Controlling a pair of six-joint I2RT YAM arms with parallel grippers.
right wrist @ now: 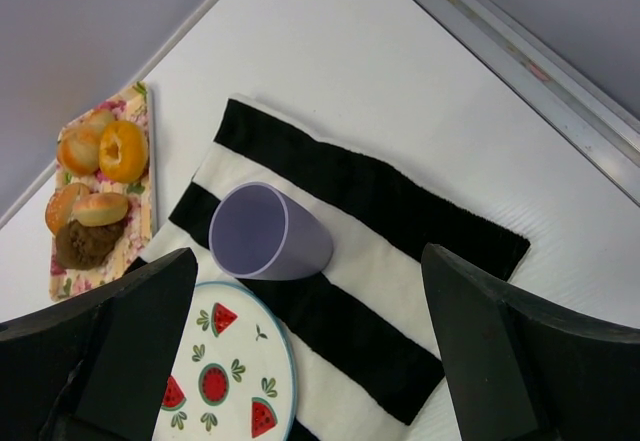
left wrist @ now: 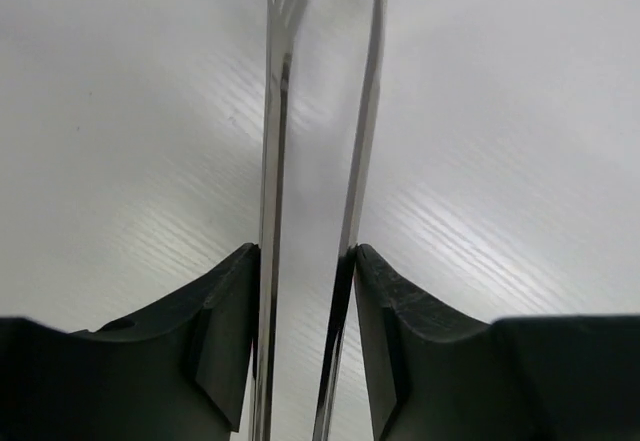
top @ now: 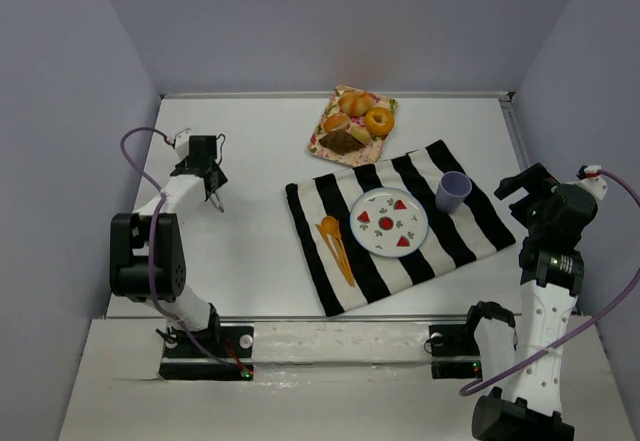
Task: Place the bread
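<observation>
Steel tongs (left wrist: 272, 161) are clamped between the left gripper's (left wrist: 305, 261) fingers (left wrist: 230, 311). Their two blades stand a little apart and run straight out ahead of it over bare white table (left wrist: 500, 111). In the top view the left gripper (top: 207, 176) sits well apart from everything else. The bread (top: 343, 142) lies far off to its right and slightly ahead, on a floral tray (top: 318, 146).

Seen from the right wrist, the bread (right wrist: 85, 244) is ahead and far to the left of the right gripper (right wrist: 308, 256). It lies at the near end of the tray (right wrist: 140, 106), and a pale bun (right wrist: 100, 208) touches its far edge. A doughnut (right wrist: 122, 150) lies further along the tray. This gripper's jaws are spread wide with nothing between them. It hangs over the right part of a black-and-white cloth (right wrist: 380, 211). A lilac cup (right wrist: 265, 233) stands on the cloth just ahead of the gripper. A watermelon-print plate (right wrist: 255, 361) lies beside the cup, towards the left finger (right wrist: 130, 341).
</observation>
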